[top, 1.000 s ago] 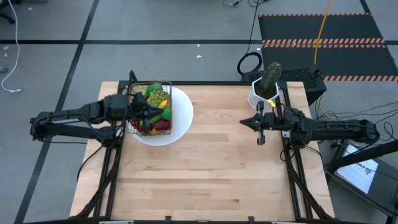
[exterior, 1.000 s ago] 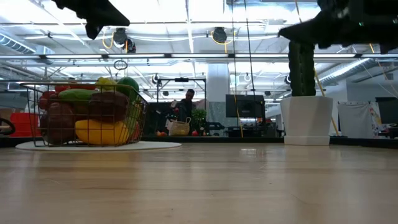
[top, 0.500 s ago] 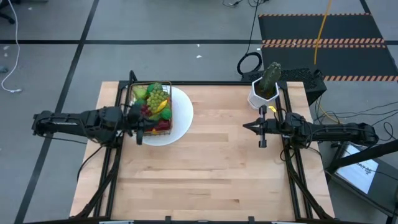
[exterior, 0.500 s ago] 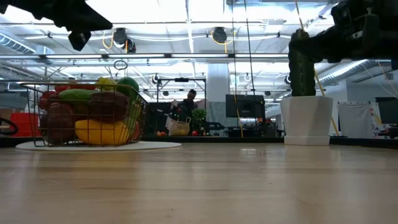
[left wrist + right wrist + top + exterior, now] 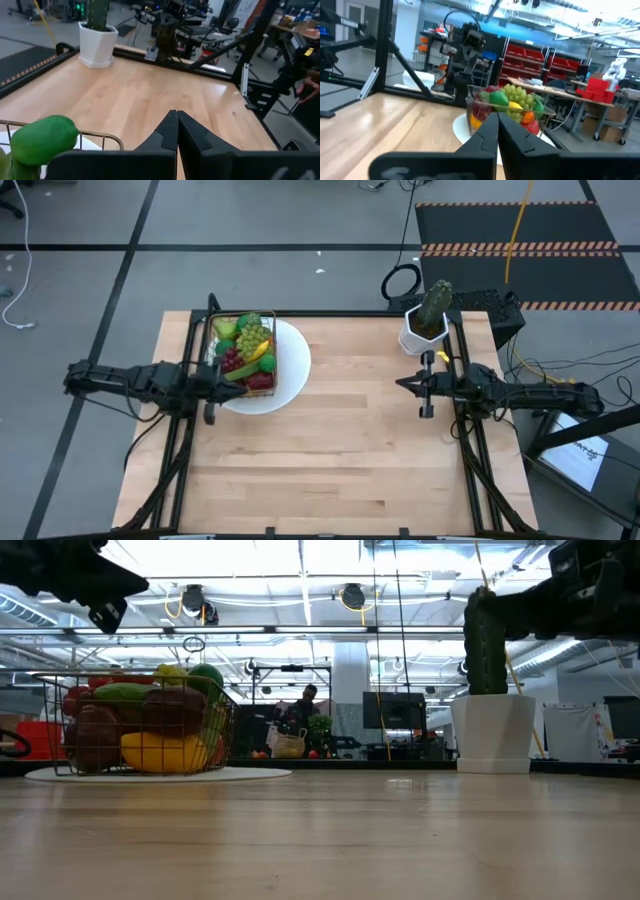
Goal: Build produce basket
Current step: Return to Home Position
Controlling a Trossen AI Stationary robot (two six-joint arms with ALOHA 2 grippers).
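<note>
High view: the left gripper (image 5: 222, 377) is pulled back off the basket (image 5: 274, 330) toward the table's (image 5: 330, 460) left edge, low view: the produce (image 5: 160, 750) is left heaped inside it on the plate (image 5: 250, 774), wrist views: both it and the right gripper (image 5: 400, 383) are shown closed and empty, so the build is judged finished.

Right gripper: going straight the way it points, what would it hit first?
The right gripper would probably meet the left arm first; the table between looks free, though depth is unclear.

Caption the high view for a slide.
Wire basket of produce on white plate; left claw shut by it, right claw shut opposite.
</note>
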